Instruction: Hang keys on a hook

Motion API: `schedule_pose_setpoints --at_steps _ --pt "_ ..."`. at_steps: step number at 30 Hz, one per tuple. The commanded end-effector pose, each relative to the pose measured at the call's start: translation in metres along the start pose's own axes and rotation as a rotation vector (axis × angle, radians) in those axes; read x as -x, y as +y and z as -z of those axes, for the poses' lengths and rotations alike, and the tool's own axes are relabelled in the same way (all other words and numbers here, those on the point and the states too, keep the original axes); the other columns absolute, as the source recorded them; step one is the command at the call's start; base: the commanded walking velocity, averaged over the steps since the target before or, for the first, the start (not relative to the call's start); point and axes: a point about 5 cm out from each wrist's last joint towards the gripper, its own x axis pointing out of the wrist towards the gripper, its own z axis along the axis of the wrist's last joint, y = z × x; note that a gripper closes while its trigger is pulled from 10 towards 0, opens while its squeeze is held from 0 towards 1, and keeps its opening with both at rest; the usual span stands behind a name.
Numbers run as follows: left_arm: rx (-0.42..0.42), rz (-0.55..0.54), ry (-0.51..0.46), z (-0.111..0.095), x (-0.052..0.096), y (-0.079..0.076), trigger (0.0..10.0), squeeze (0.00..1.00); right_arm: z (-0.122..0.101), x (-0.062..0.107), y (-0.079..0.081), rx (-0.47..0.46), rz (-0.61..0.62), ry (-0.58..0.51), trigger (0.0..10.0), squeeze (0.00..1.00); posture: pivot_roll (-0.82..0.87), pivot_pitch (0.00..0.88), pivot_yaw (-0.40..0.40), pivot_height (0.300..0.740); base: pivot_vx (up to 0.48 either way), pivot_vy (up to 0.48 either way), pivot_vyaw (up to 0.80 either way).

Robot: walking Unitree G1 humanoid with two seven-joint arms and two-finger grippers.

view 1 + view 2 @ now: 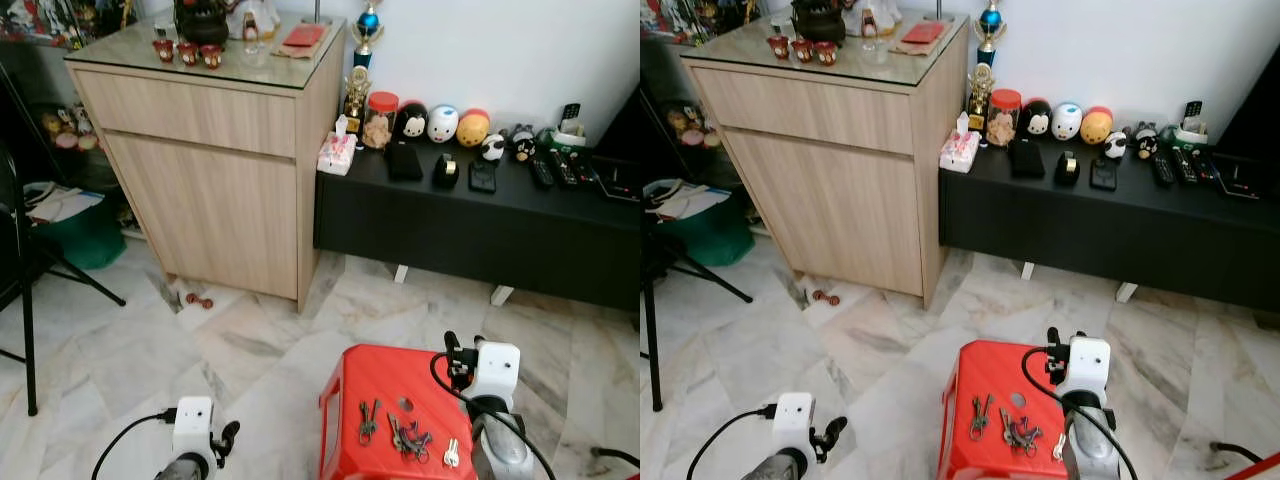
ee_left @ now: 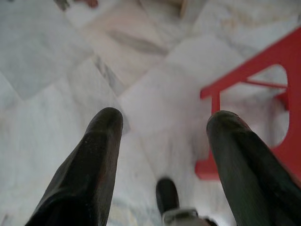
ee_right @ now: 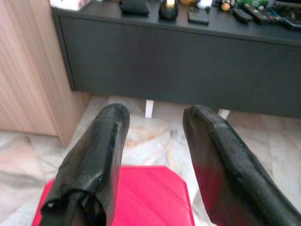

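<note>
- Picking up the keys (image 1: 408, 437) is the step in hand; several bunches lie on the red stool (image 1: 352, 390), toward its near edge, none lifted.
- Right claw (image 3: 153, 155): fingers spread wide, empty, hovering above the stool's far right corner and aimed at the black desk (image 1: 500, 215).
- Left claw (image 2: 162, 136): wide, empty, low over the floor (image 1: 240, 340) beside the stool.
- Advice: tilt the right claw down, pick one bunch, close on its ring, not a loose blade.
- No hook identified yet.

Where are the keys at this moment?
The keys lie on the red stool, low in the head views, close beside the right claw.
</note>
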Motion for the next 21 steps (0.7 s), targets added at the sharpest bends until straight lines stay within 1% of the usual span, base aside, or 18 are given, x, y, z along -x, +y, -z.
schedule_pose_setpoints --at_steps 1,2,3,5,8,10,11,13,14,16,17,19,20,21 --pt "0.018 -0.005 -0.072 -0.013 -0.003 0.003 10.0 0.0 -0.007 -0.001 -0.001 0.008 -0.001 -0.043 10.0 0.0 0.02 0.0 -0.055 0.74 0.0 0.0 0.0" --pt "0.018 -0.005 -0.072 -0.013 -0.003 0.003 10.0 0.0 -0.007 -0.001 -0.001 0.008 -0.001 -0.043 10.0 0.0 0.02 0.0 -0.055 0.74 0.0 0.0 0.0" --pt "0.017 -0.001 -0.165 -0.031 -0.005 0.006 10.0 0.0 -0.008 0.002 -0.001 0.01 -0.007 -0.056 10.0 0.0 0.02 0.0 -0.06 0.74 0.0 0.0 0.0" --pt "0.025 -0.001 -0.261 -0.05 -0.006 0.009 10.0 0.0 -0.007 0.005 0.0 0.02 -0.017 -0.054 10.0 0.0 0.02 0.0 -0.062 0.74 0.0 0.0 0.0" --pt "0.03 0.001 -0.358 -0.069 -0.006 0.013 10.0 0.0 -0.005 0.007 0.0 0.019 -0.011 -0.051 10.0 0.0 0.03 0.0 -0.063 0.74 0.0 0.0 0.0" --pt "-0.017 0.012 -0.445 -0.084 -0.002 0.016 10.0 0.0 -0.005 0.009 -0.003 0.0 0.02 -0.051 10.0 0.0 0.03 0.0 -0.064 0.74 0.0 0.0 0.0" --pt "-0.01 0.014 -0.48 -0.088 0.0 0.017 10.0 0.0 -0.007 0.01 -0.004 0.002 0.02 -0.059 10.0 0.0 0.03 0.0 -0.064 0.74 0.0 0.0 0.0" --pt "-0.009 0.018 -0.515 -0.092 0.004 0.019 10.0 0.0 -0.009 0.012 -0.003 0.001 0.019 -0.072 10.0 0.0 0.03 0.0 -0.063 0.74 0.0 0.0 0.0" --pt "-0.004 0.024 -0.55 -0.093 0.01 0.02 10.0 0.0 -0.012 0.013 -0.002 -0.011 0.013 -0.089 10.0 0.0 0.03 0.0 -0.062 0.74 0.0 0.0 0.0" --pt "0.001 0.028 -0.569 -0.093 0.014 0.02 10.0 0.0 -0.014 0.015 0.0 -0.014 0.002 -0.102 10.0 0.0 0.03 0.0 -0.061 0.74 0.0 0.0 0.0" --pt "0.002 0.035 -0.577 -0.09 0.019 0.018 10.0 0.0 -0.016 0.016 0.001 -0.013 -0.003 -0.113 10.0 0.0 0.03 0.0 -0.063 0.74 0.0 0.0 0.0" --pt "0.002 0.044 -0.576 -0.086 0.023 0.017 10.0 0.0 -0.016 0.018 0.001 -0.015 0.0 -0.117 10.0 0.0 0.03 0.0 -0.063 0.74 0.0 0.0 0.0" --pt "-0.003 0.042 -0.564 -0.08 0.026 0.016 10.0 0.0 -0.014 0.018 0.001 -0.016 0.004 -0.104 10.0 0.0 0.03 0.0 -0.063 0.74 0.0 0.0 0.0" --pt "0.013 0.025 -0.557 -0.076 0.027 0.018 10.0 0.0 -0.013 0.019 0.0 -0.019 0.007 -0.098 10.0 0.0 0.03 0.0 -0.066 0.74 0.0 0.0 0.0"
